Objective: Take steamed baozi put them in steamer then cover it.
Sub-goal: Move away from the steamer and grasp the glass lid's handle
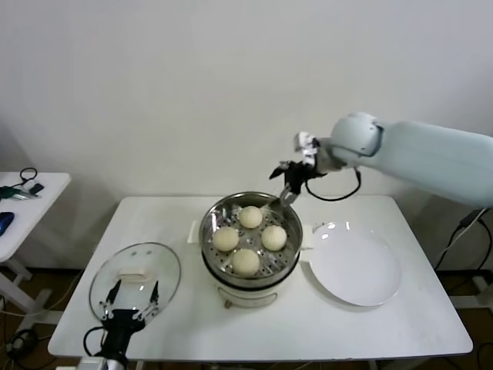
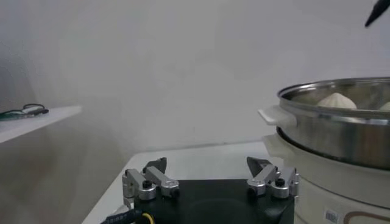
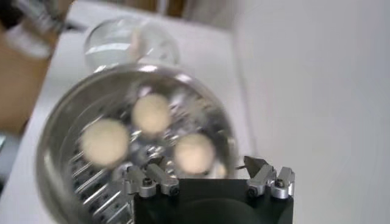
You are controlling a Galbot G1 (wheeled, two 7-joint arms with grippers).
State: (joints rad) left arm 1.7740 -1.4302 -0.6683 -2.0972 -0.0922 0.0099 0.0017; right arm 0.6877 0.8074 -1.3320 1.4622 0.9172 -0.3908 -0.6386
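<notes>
Several cream-white steamed baozi (image 1: 246, 262) lie on the perforated floor of the shiny steamer (image 1: 254, 280) at the table's middle. My right gripper (image 1: 289, 189) hangs open and empty just above the steamer's far rim; its wrist view looks down on the baozi (image 3: 105, 142) past the open gripper (image 3: 202, 165). The cover (image 1: 146, 262), a clear glass lid with a white handle, lies flat on the table to the steamer's left. My left gripper (image 1: 132, 302) is low at the cover's near edge, open, nothing between its fingers (image 2: 157, 165); the steamer (image 2: 341, 134) rises beside it.
An empty white plate (image 1: 356, 268) lies right of the steamer. The white table (image 1: 370, 324) ends close behind the steamer at a wall. A small side table (image 1: 31, 196) with cables stands at the far left.
</notes>
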